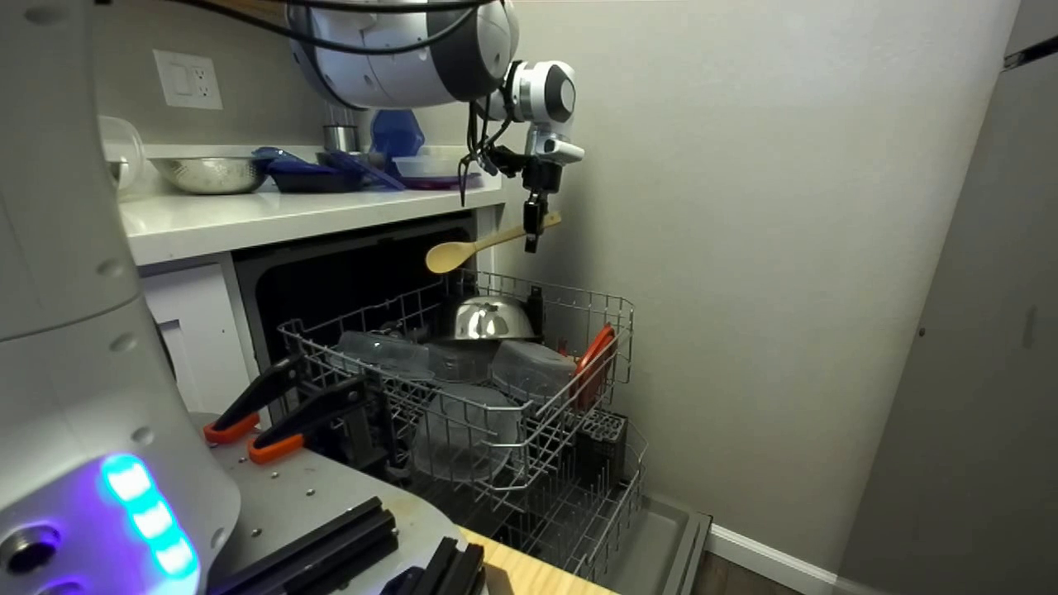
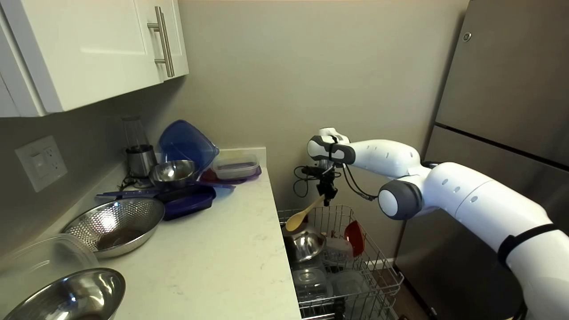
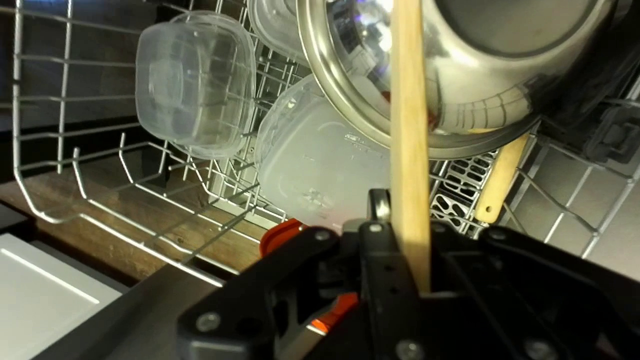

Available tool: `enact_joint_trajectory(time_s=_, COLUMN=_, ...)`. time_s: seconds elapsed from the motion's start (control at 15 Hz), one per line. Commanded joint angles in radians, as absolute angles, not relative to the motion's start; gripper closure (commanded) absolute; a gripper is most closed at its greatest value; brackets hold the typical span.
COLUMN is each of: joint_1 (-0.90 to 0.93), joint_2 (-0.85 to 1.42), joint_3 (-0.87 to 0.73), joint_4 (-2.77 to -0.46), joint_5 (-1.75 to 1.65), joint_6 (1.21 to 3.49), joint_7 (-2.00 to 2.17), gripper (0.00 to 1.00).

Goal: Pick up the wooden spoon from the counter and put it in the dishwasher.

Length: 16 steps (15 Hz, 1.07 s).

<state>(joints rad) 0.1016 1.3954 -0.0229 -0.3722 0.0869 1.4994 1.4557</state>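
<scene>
Here, past the counter edge [image 1: 331, 226], the pincer [image 1: 534, 235] clasps the wooden spoon [image 1: 450, 257] in open air above the rack [image 3: 16, 120].

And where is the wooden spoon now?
In an exterior view, the gripper holds the wooden spoon right of the white counter, above the upturned metal bowl in the upper dishwasher rack.

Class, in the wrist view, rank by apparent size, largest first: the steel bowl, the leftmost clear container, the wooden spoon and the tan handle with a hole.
1. Steel bowl, despite its cropped top
2. Leftmost clear container
3. Tan handle with a hole
Unranked: wooden spoon; long but thin, and nearest the camera.
</scene>
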Motion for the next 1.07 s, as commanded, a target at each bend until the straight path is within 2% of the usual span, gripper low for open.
enact_joint_trajectory(time_s=0.0, joint_1=0.052, joint_2=1.425, joint_3=0.012, joint_4=-0.370, joint_5=0.131, joint_6=1.525, joint_7=1.593, gripper=0.99)
enact_joint_trajectory(time_s=0.6, joint_1=-0.086, joint_2=1.463, joint_3=0.072, joint_4=-0.372, joint_5=0.224, joint_6=1.620, joint_7=1.782, gripper=0.99)
enact_joint_trajectory(time_s=1.0, joint_1=-0.089, joint_2=1.464, joint_3=0.083, joint_4=-0.381, joint_5=0.230, joint_6=1.746, joint_7=1.838, gripper=0.99)
